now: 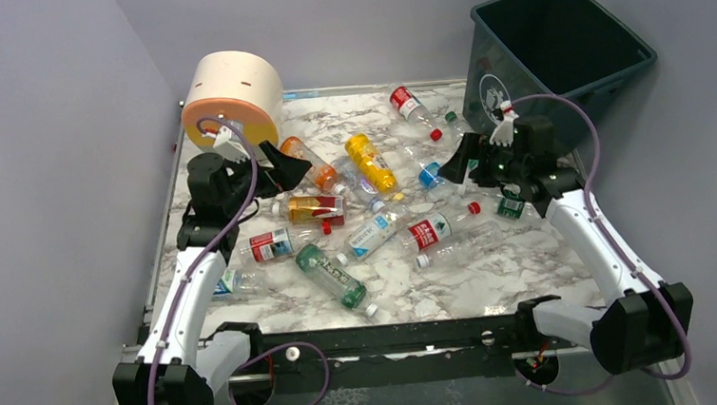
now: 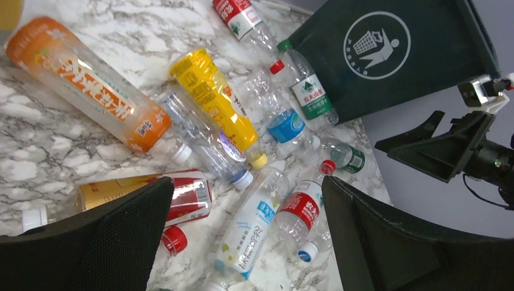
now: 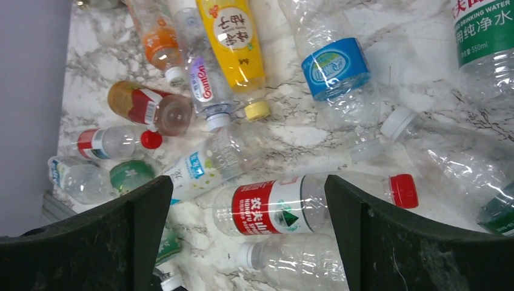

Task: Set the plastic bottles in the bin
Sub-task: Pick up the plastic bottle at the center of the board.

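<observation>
Several plastic bottles lie on their sides across the marble table: an orange one (image 1: 312, 164) (image 2: 91, 85), a yellow one (image 1: 371, 162) (image 3: 233, 39), a green one (image 1: 331, 274), a blue-and-white-labelled one (image 1: 371, 235) (image 2: 257, 227) and a clear red-labelled one (image 1: 430, 231) (image 3: 273, 206). The dark green bin (image 1: 558, 46) (image 2: 424, 73) stands at the back right, tilted, with nothing visible inside. My left gripper (image 1: 290, 169) (image 2: 245, 188) hangs open above the bottles at the left. My right gripper (image 1: 454, 165) (image 3: 248, 182) hangs open over the red-labelled bottle. Neither holds anything.
A cream cylinder with an orange face (image 1: 233, 97) lies at the back left, just behind the left arm. Grey walls close in on both sides. The table has a metal rim (image 1: 392, 326) along its near edge. The right arm (image 2: 460, 151) shows in the left wrist view.
</observation>
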Robot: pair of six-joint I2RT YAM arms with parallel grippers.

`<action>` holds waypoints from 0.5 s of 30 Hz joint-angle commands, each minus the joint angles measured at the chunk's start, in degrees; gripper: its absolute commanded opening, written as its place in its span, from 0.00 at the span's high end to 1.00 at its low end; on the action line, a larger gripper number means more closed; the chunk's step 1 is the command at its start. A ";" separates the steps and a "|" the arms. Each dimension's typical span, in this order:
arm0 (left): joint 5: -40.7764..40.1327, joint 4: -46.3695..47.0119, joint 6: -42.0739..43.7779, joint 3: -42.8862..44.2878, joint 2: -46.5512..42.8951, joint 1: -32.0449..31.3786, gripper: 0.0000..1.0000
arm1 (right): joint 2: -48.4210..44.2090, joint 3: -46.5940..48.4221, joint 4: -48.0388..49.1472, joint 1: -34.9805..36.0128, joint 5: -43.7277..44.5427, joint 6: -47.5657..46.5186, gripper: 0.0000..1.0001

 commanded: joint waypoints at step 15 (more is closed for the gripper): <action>7.54 16.35 -4.66 -7.71 1.61 -4.52 0.01 | 21.21 8.84 2.03 12.04 23.26 -9.89 0.04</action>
